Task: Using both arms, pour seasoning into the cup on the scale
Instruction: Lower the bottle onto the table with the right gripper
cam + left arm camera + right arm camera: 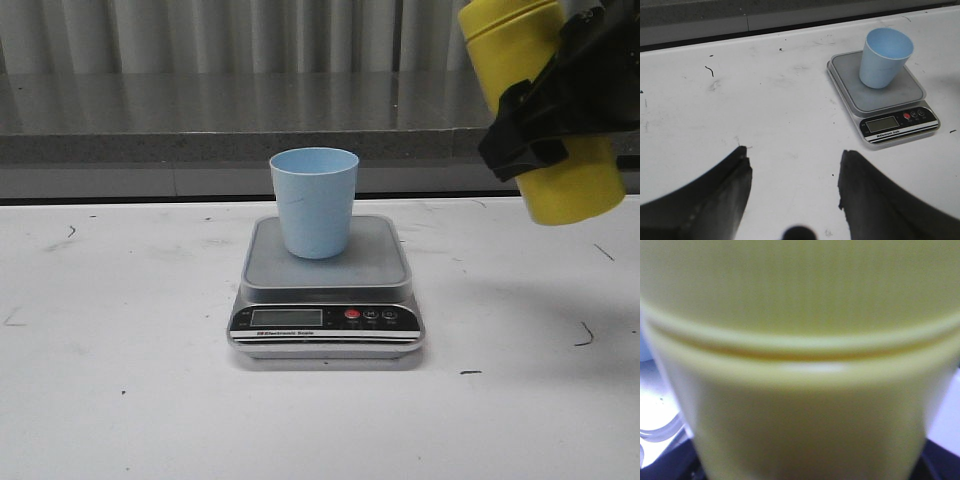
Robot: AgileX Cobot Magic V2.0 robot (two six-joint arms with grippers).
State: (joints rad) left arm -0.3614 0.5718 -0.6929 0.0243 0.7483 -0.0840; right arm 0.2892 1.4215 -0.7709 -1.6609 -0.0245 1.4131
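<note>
Seasoning [575,185]: yellow bottle with ribbed seam, held tilted above and right of the scale [327,318], clamped by the right gripper [560,100]. Light blue cup [314,202] stands upright on the scale's platform. Left gripper [792,185]: fingers spread, empty.

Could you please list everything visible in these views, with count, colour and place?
cup: one, light blue, upright on the scale.
scale: one, silver with grey platform, mid-table.
bottle: one, yellow, held tilted in the air, right of the cup.
table: one, white, scuffed with dark marks.
right pincer: one, black, shut around the bottle.
left pincer: one, black, open, above bare table, away from the scale.
</note>
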